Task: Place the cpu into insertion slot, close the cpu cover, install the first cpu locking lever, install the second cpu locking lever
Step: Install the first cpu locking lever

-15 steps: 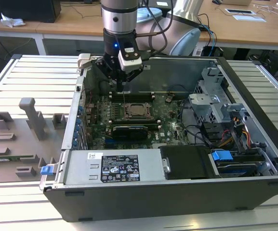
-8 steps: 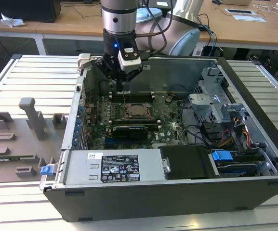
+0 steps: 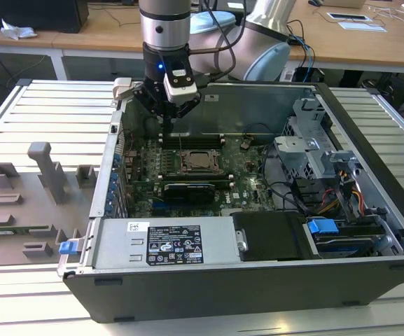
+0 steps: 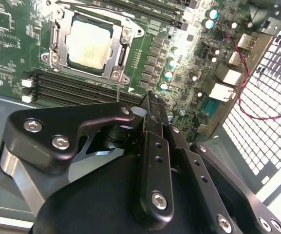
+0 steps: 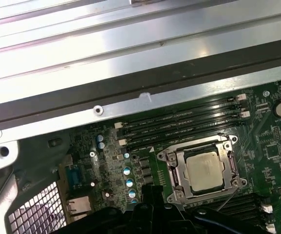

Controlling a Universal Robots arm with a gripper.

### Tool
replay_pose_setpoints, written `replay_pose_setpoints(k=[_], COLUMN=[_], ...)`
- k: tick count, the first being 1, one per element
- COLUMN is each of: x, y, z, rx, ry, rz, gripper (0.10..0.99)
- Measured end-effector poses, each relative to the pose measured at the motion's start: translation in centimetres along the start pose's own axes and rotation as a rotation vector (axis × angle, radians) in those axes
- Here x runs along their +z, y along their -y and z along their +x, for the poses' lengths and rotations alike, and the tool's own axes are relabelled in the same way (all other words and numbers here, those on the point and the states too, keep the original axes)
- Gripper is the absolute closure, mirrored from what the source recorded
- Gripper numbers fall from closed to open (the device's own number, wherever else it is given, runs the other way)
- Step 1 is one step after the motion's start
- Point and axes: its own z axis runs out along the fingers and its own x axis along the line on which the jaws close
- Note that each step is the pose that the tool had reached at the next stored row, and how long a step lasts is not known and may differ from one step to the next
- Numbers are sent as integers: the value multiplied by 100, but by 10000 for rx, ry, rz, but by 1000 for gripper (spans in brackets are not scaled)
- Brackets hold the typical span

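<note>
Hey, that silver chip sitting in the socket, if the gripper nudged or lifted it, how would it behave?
The cpu looks like a thin, flat, rigid plate, so it probably wouldn't bend or roll. Its smooth metal top may be slippery. It sits inside the insertion slot with the cpu cover framing it, so a sideways nudge likely wouldn't shift it.

A pale grey slatted metal work table (image 3: 54, 115) carries the scene, its ribs running across to the exterior view's right edge. Far behind it stand light wooden desks (image 3: 391, 38) with white legs, loose papers (image 3: 359, 21) on the right one. Dark floor (image 3: 5, 73) shows beneath the left desk.
</note>
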Motion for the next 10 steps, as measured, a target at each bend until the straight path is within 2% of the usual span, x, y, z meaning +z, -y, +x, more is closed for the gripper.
replay_pose_setpoints(k=[7, 10], x=[12, 15], y=[-50, -54], z=[88, 89], rx=[-38, -424], ry=[1, -1], rz=[-1, -1], gripper=[980, 980])
